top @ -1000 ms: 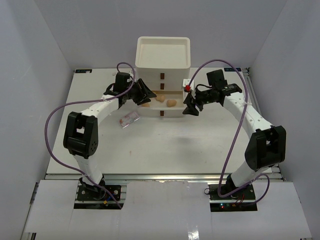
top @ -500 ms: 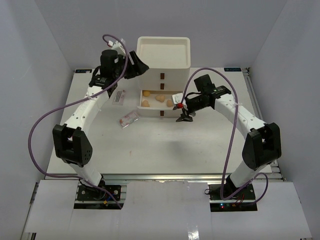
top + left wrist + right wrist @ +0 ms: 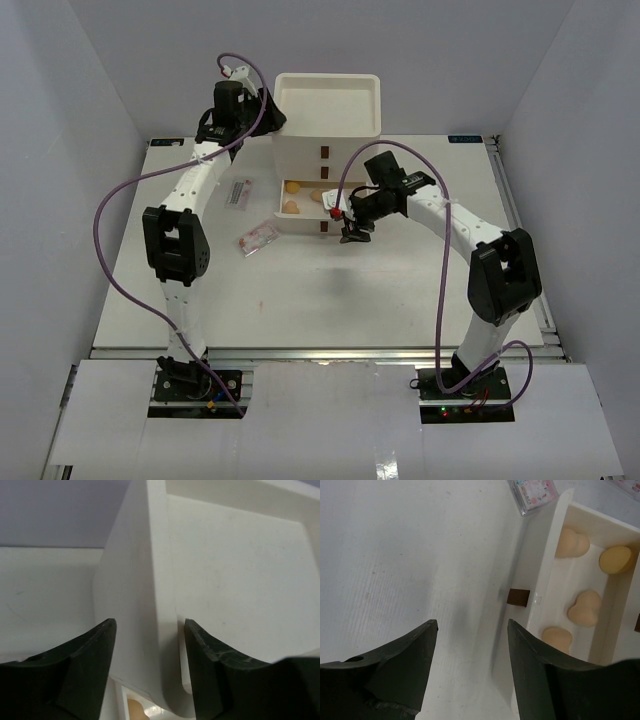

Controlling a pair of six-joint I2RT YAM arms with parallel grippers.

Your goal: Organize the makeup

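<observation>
— both arms moved. the left gripper [image 3: 268, 106] went from the open drawer [image 3: 298, 222] up to the top left corner of the white box [image 3: 328, 135], which stands at the bench's far edge. the right gripper [image 3: 351, 232] came round in front of the drawer.
— are the fingers holding anything?
— no. both pairs are spread wide. the left fingers [image 3: 75, 670] sit either side of the box corner. the right ones hang to the right of the brown handle [image 3: 518, 597].
— what could go wrong?
— i think the right fingers could miss that little handle, or push the drawer crooked so it jams. the left arm could bump the box and slide it.
— where's the makeup?
— tan sponges [image 3: 585, 607] lie in the drawer. a pink packet [image 3: 258, 240] and a white-blue sachet [image 3: 238, 193] lie on the bench to its left. i can't see any bottles, or inside the shut drawers.
</observation>
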